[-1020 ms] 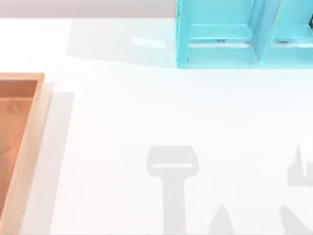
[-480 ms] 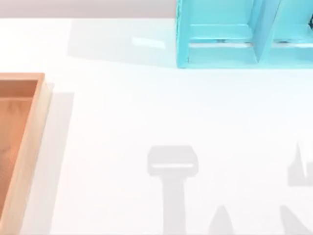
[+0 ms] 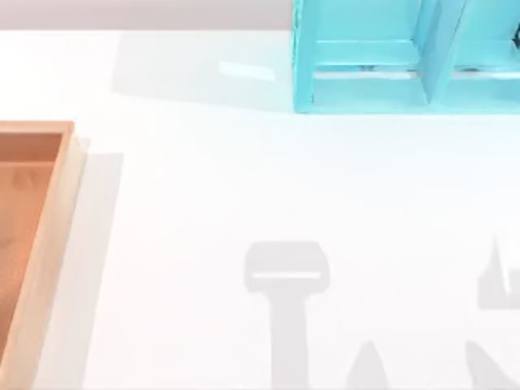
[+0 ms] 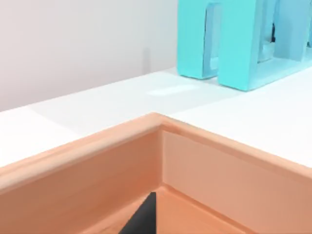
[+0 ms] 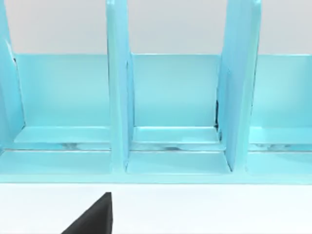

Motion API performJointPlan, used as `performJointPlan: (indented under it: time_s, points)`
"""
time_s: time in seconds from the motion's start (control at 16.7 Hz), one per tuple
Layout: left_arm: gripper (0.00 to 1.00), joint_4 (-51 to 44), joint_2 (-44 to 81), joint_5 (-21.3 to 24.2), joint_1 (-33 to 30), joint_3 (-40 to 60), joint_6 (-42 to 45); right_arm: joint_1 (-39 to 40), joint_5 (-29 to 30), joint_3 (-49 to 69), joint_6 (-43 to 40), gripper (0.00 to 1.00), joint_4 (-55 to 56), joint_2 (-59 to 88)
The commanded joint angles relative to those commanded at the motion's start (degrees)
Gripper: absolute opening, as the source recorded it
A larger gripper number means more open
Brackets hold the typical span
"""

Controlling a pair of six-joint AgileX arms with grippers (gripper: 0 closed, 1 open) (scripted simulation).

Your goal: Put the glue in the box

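Observation:
The glue is out of view. The box [image 3: 50,236], light brown wood with an orange-brown floor, lies at the table's left edge and is cut off by the top view's border. In the left wrist view its inner corner and thick rim [image 4: 161,122] are close up, and a dark part of my left gripper [image 4: 142,217] hangs over the box's floor. In the right wrist view a dark part of my right gripper [image 5: 93,217] hovers over the white table in front of the shelf unit.
A turquoise-blue shelf unit [image 3: 366,81] with upright dividers [image 5: 118,107] stands at the back right of the table. Grey arm shadows [image 3: 287,280] fall on the white tabletop near its front edge.

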Motion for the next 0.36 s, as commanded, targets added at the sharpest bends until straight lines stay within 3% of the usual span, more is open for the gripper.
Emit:
performJointPlan:
  time_s: [0.36]
  points:
    - [1.0, 0.0, 0.0, 0.0, 0.0, 0.0, 0.0, 0.0, 0.0, 0.0, 0.0, 1.0, 0.0, 0.0]
